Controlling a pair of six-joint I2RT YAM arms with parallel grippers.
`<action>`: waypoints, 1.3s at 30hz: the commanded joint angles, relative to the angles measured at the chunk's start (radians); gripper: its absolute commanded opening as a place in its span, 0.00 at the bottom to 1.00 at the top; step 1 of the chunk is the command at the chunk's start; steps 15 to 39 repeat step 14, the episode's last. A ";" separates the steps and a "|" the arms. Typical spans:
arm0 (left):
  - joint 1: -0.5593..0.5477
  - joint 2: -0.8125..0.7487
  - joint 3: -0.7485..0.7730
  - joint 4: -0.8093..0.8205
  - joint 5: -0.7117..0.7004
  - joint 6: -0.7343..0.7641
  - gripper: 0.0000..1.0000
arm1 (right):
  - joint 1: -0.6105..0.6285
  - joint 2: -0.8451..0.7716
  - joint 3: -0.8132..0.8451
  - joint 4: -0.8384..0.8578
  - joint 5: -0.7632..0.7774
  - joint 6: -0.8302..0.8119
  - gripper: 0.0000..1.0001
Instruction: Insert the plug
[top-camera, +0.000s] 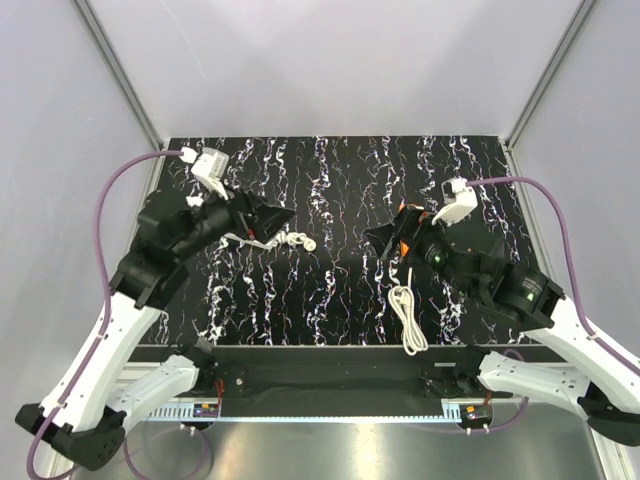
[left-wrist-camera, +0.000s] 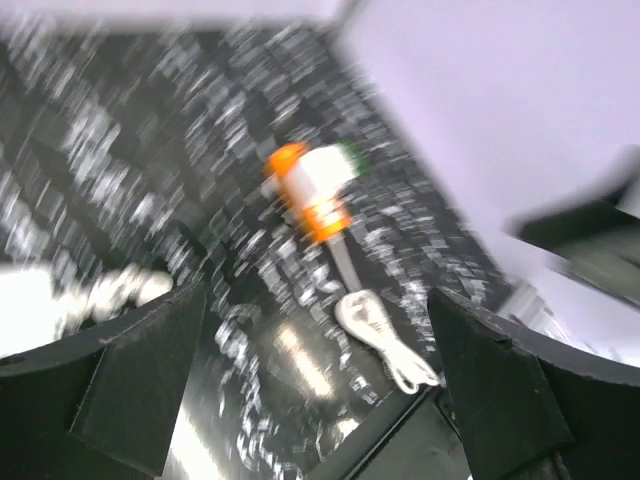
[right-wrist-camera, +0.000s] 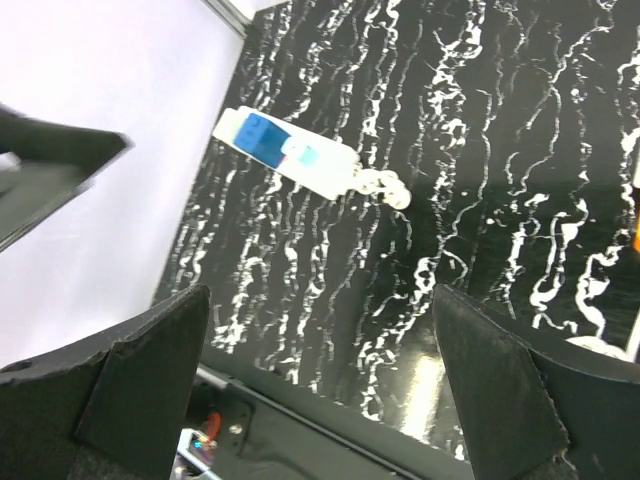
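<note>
upper centre of the left wrist view: the plug (left-wrist-camera: 322, 175), a small white cube-like block, smeared by motion blur, sitting on the orange power strip (left-wrist-camera: 328, 215). about as wide as that strip, with orange showing at both ends and a green patch at the upper right corner. too blurred to tell whether fully seated. right of centre in the top view: plug almost wholly hidden beneath the right gripper (top-camera: 385, 238), only slivers of orange visible there.

below the strip in the left wrist view: a white cable (left-wrist-camera: 375, 330), looped, trailing toward the lower right. in the top view, laid out at lower centre-right on the black marbled table top (top-camera: 340, 200).

upper left of the right wrist view: a white strip with coloured buttons (right-wrist-camera: 285, 152), blue and teal on top, tilted, with a coiled cord (right-wrist-camera: 380, 185) touching its right end. in the top view, left of centre, partly covered by the left gripper (top-camera: 270, 218) and well apart from the plug.

left gripper: fingers (left-wrist-camera: 140, 380) spread wide at the lower corners of its own view, nothing between them. right gripper: fingers (right-wrist-camera: 500, 390) likewise wide apart, only bare table top in the gap, with a sliver of orange at the right edge of its view.
</note>
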 joint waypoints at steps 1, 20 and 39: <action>0.002 -0.036 -0.020 0.164 0.205 0.118 0.99 | 0.004 0.005 0.070 -0.037 -0.027 0.027 1.00; 0.004 -0.078 -0.026 0.150 0.211 0.111 0.99 | 0.004 -0.099 0.044 -0.014 0.062 -0.018 1.00; 0.004 -0.078 -0.026 0.150 0.211 0.111 0.99 | 0.004 -0.099 0.044 -0.014 0.062 -0.018 1.00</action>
